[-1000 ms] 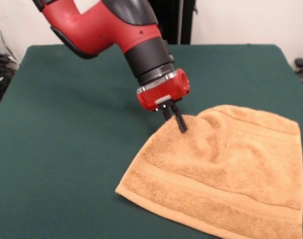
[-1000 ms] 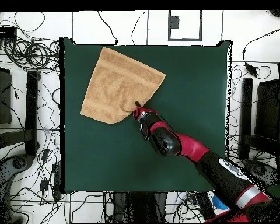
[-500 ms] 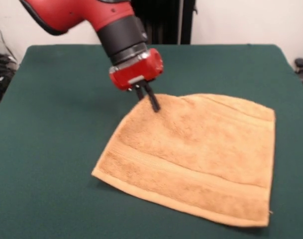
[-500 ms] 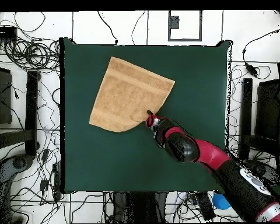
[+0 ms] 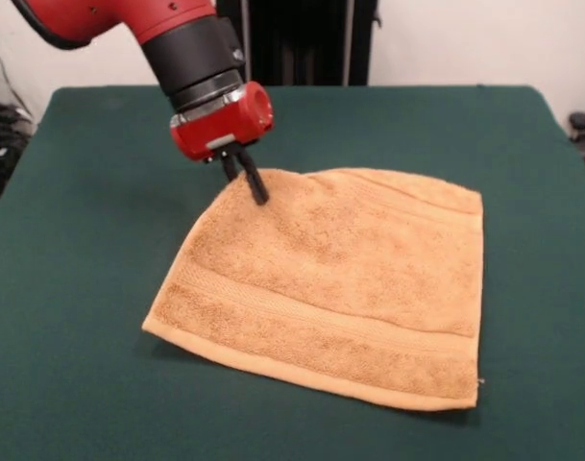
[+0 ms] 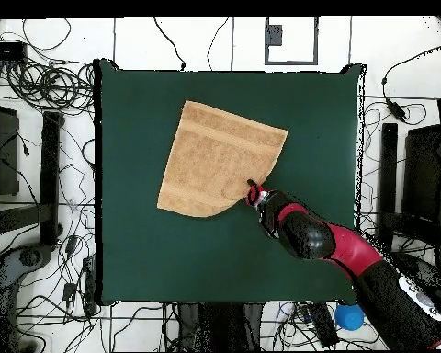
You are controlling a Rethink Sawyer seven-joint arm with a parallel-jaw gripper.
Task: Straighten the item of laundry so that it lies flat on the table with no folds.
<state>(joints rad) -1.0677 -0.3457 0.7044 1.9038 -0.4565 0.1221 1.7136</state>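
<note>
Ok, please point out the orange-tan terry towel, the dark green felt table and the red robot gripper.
orange-tan terry towel (image 5: 340,279), front view, middle of cloth
dark green felt table (image 5: 90,230), front view, bare felt
red robot gripper (image 5: 257,190), front view, fingertips

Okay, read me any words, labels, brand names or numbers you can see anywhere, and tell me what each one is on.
None can be read in either view.
The towel shows only woven band stripes, no tag or lettering.
The gripper and the red arm above it show no legible marking.
The table is plain green cloth.
</note>
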